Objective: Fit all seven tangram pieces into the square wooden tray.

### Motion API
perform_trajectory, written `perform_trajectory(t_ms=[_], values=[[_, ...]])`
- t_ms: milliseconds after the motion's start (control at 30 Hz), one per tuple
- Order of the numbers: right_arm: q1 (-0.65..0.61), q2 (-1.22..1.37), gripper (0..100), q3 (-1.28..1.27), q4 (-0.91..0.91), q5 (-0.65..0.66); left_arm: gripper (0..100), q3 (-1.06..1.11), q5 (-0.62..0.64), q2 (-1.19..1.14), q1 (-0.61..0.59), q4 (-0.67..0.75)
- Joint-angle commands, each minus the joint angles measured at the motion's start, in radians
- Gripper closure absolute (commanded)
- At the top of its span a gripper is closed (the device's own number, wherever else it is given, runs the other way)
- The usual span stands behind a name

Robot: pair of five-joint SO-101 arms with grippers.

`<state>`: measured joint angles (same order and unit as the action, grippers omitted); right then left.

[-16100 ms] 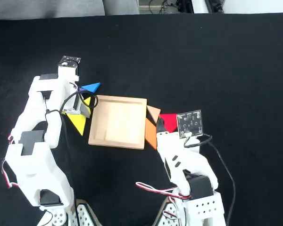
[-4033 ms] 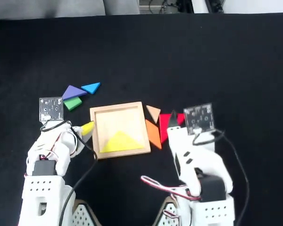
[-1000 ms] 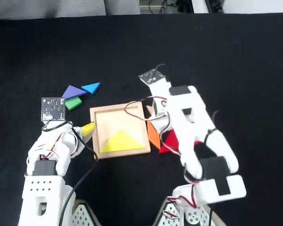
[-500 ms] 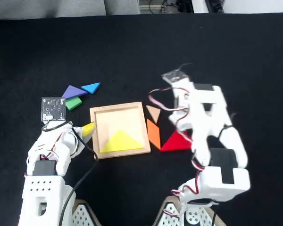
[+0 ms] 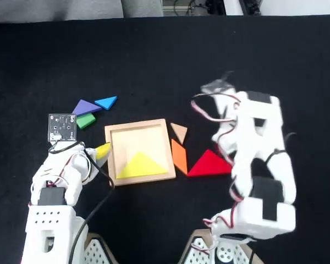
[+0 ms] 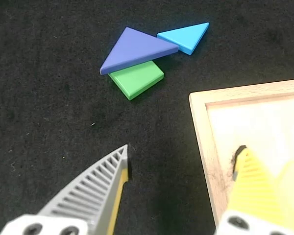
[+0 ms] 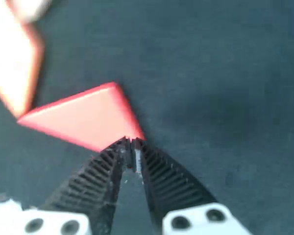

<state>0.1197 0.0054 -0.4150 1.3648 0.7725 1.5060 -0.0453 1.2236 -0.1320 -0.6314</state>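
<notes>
Right end effector (image 7: 131, 142), tips together, beside the red triangle (image 7: 82, 117)

The table (image 5: 154, 55) is draped in black, with grey fabric (image 5: 55, 8) and dark cables (image 5: 209, 6) beyond its far edge

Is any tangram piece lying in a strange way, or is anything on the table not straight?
Yes. The purple triangle rests partly on top of the green square, not flat on the table. The wooden tray is also turned slightly askew to the table's far edge. Nothing looks damaged.
</notes>
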Motion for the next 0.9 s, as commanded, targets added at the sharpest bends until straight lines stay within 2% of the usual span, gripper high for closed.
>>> perform_trajectory(t_ms=[0,67,167,233,333,433,633,867], values=[[-0.109,-0.137,97.5,-0.036,0.025,0.176,66,-0.004,-0.006,-0.002,0.004,0.018],[-0.143,-0.185,89.7,-0.082,0.017,0.250,66,-0.004,-0.006,-0.002,0.002,0.018],[-0.187,-0.251,68.8,-0.163,0.017,0.331,66,-0.004,-0.006,-0.002,0.002,0.018],[-0.216,-0.280,61.4,-0.223,0.021,0.433,66,-0.004,-0.006,-0.002,0.002,0.018],[-0.229,-0.300,65.3,-0.300,0.015,0.571,66,-0.004,-0.006,-0.002,0.001,0.018],[-0.224,-0.283,69.9,-0.305,0.012,0.578,66,-0.004,-0.006,-0.002,0.001,0.017],[-0.181,-0.202,60.3,-0.303,-0.068,0.580,66,-0.004,-0.006,-0.002,0.001,0.017],[-0.166,-0.094,60.6,-0.272,-0.087,0.582,66,-0.004,-0.006,-0.002,0.001,0.015]])
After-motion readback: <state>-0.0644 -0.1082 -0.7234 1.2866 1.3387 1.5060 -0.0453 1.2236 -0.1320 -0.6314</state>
